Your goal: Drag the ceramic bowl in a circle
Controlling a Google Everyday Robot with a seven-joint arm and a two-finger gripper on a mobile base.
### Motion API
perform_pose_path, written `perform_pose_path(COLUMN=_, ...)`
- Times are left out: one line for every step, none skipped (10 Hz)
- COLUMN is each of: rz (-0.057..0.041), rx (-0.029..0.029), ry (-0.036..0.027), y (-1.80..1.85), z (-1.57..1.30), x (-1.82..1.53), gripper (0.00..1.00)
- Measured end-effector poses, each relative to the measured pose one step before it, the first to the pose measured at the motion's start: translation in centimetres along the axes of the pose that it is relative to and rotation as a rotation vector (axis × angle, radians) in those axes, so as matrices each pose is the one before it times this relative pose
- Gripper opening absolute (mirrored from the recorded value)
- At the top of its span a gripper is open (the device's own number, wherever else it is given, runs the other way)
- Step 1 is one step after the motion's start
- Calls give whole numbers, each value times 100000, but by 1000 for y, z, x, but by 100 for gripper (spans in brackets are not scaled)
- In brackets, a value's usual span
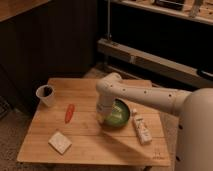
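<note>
The ceramic bowl (118,115) is round, shallow and glossy green. It sits right of centre on the wooden table (90,142). My white arm reaches in from the right and bends down over the bowl. My gripper (103,116) is at the bowl's left rim, with its tip down at or inside the rim. The arm's wrist hides the left part of the bowl.
A white cup (45,95) with a dark inside stands at the table's left back corner. A red-orange carrot-like item (69,113) lies left of the bowl. A white sponge-like block (59,142) lies front left. A white tube (141,129) lies right of the bowl.
</note>
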Motion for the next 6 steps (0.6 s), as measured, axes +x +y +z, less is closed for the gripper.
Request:
perform_pose_path(rz=3494, rx=3324, ry=978, y=1347, z=-152, x=-619, gripper=0)
perform_pose_path(rz=2246, rx=1940, ry=-1326, y=405, z=189, x=-229, gripper=0)
perform_pose_path(rz=3221, rx=2739, ry=-2415, y=189, z=355, x=-297, gripper=0)
perform_pose_path(rz=3103, rx=2582, ry=-1033, y=221, z=104, x=-773, gripper=0)
perform_pose_path(rz=2816, rx=2309, ry=-422, y=102, z=9, x=-1001, gripper=0)
perform_pose_path(rz=1868, rx=1376, ry=-714, y=-524, z=82, x=-1099, gripper=0)
